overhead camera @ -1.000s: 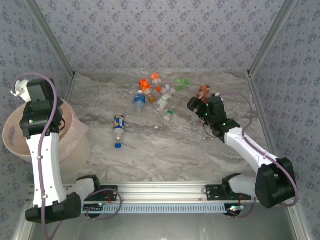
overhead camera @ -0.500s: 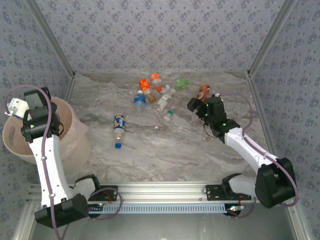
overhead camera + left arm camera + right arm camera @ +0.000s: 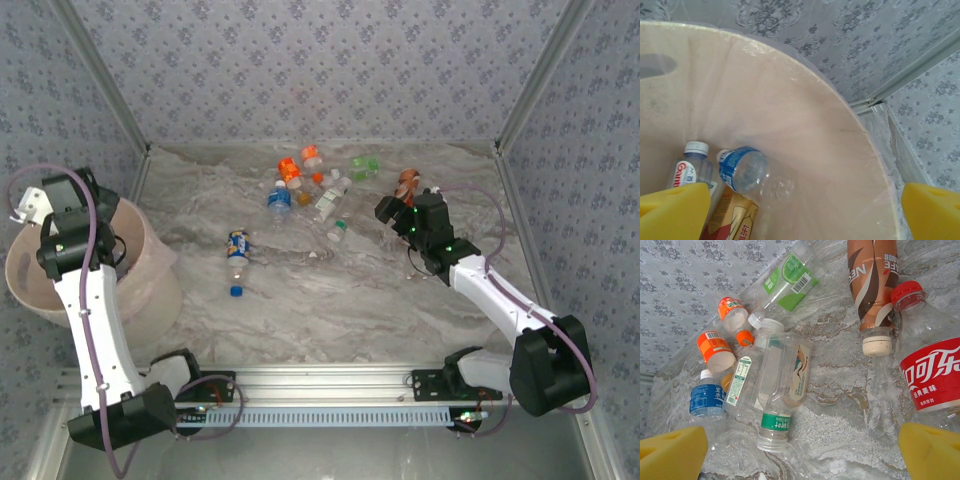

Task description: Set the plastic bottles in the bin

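Well, from above, the left arm point(image 3: 85, 300) leans over the bin point(image 3: 150, 290), which stands at the left edge of the table point(image 3: 300, 300). From here I can't tell how far its fingers spread. A heap of bottles point(image 3: 315, 190) lies toward the far wall, and a lone bottle point(image 3: 237, 252) lies apart, nearer the middle. The right gripper point(image 3: 386, 210) sits low just right of the heap, beside a brown bottle point(image 3: 405, 183).

Through the left wrist camera, the left gripper point(image 3: 802, 212) hangs over the bin's inside, its yellow fingers point(image 3: 672, 212) wide apart with nothing between them. Down at the bottom a white-capped bottle point(image 3: 692, 167) lies against a blue-labelled bottle point(image 3: 745, 170).

Through the right wrist camera, the right gripper is also spread wide and empty above the heap. A red-capped bottle point(image 3: 927, 365) lies just ahead of its right finger, the brown bottle lies beside that, and a green-labelled bottle point(image 3: 790, 282) lies farther off.
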Available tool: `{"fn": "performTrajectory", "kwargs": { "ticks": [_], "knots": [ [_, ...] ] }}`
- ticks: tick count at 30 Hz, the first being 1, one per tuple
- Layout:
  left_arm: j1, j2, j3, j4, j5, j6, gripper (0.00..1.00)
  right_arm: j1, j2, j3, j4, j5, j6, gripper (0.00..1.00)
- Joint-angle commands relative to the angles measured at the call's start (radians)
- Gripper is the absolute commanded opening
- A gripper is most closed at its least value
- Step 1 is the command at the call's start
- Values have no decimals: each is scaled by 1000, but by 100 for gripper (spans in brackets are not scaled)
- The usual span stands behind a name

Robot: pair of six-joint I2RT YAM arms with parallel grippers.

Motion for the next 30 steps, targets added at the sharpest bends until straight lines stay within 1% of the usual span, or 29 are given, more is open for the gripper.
{"fn": "performTrajectory", "kwargs": {
  "ticks": [1, 3, 7, 10, 12, 16, 17, 20, 22, 26, 29, 30],
  "knots": [
    [4, -14, 40, -5, 70, 41, 98, -5, -19, -5, -18, -4, -20, 100],
    [3, -23, 48, -6, 95, 46, 98, -5, -20, -6, -17, -4, -20, 100],
    [-5, -50, 68, -13, 100, 70, 98, -6, -19, -5, -13, -5, -20, 100],
    [-52, -60, 108, -22, 122, 123, 98, -5, -19, -6, -7, -4, -20, 100],
    [-130, -53, 144, -26, 117, 190, 98, -4, -15, -7, -5, -4, -19, 100],
    [-372, 10, 237, -89, -79, 272, 98, -5, -6, 0, 8, 3, -19, 100],
    [-422, 40, 261, -106, -112, 290, 98, -6, -4, 1, 13, 6, -19, 100],
    [-526, 123, 311, -144, -147, 334, 98, -3, -4, 2, 12, 2, -19, 100],
    [-576, 169, 324, -148, -124, 362, 98, -4, -8, 2, 2, 1, -20, 100],
    [-651, 250, 328, -134, 12, 412, 98, -5, -20, -2, -25, -8, -24, 100],
    [-671, 312, 334, -140, 133, 436, 98, -11, -23, 4, -37, -1, -66, 100],
    [-671, 330, 333, -141, 156, 436, 98, -16, -19, 7, -41, -12, -85, 100]
  ]
}}
